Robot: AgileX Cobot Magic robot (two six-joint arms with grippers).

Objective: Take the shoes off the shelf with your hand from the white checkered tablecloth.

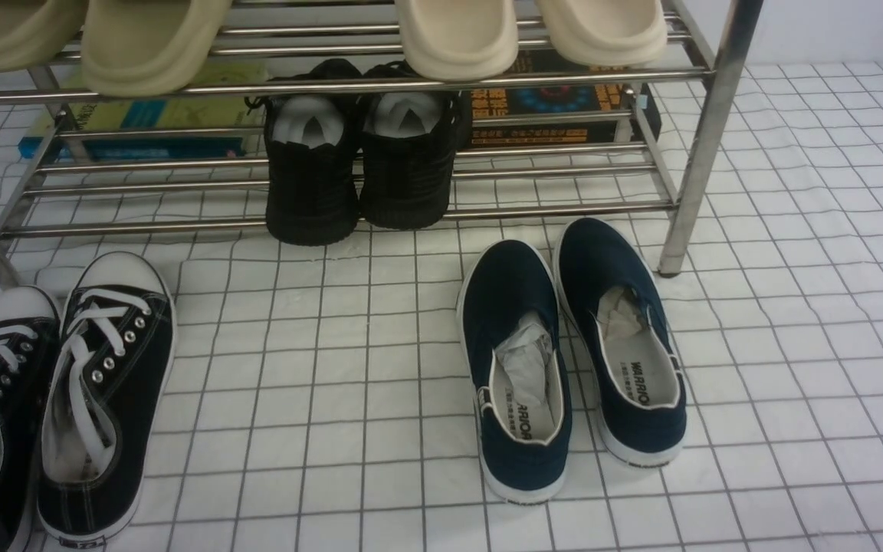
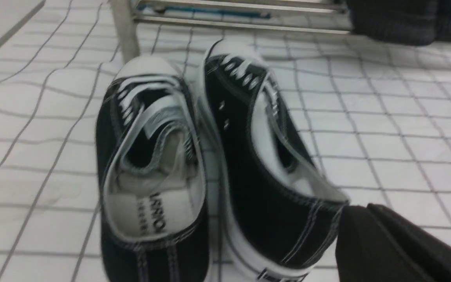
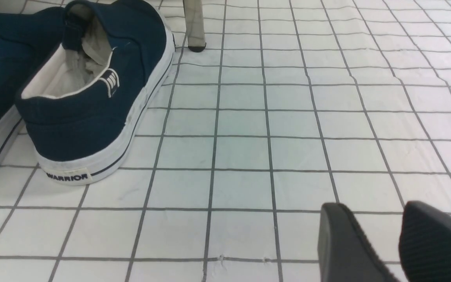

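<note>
Black lace-up shoes (image 1: 58,399) lie closest of all, a pair side by side on the white checkered cloth (image 1: 319,399) at the front-left of the desk, already off the steel shelf (image 1: 698,146) — heels toward the robot, toes toward the shelf. Just short of their heels, by the outer one, sits the left gripper (image 2: 390,246), clearly the nearer arm, and it is shut. Beyond the navy slip-ons (image 1: 572,353), the right gripper (image 3: 382,243) hovers over bare cloth — slightly parted, holding nothing.

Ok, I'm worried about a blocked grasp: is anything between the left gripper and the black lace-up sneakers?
Nothing visible does. In the left wrist view the left gripper is right beside the heel of one of the shoes, with only white checkered tablecloth around them.
</note>
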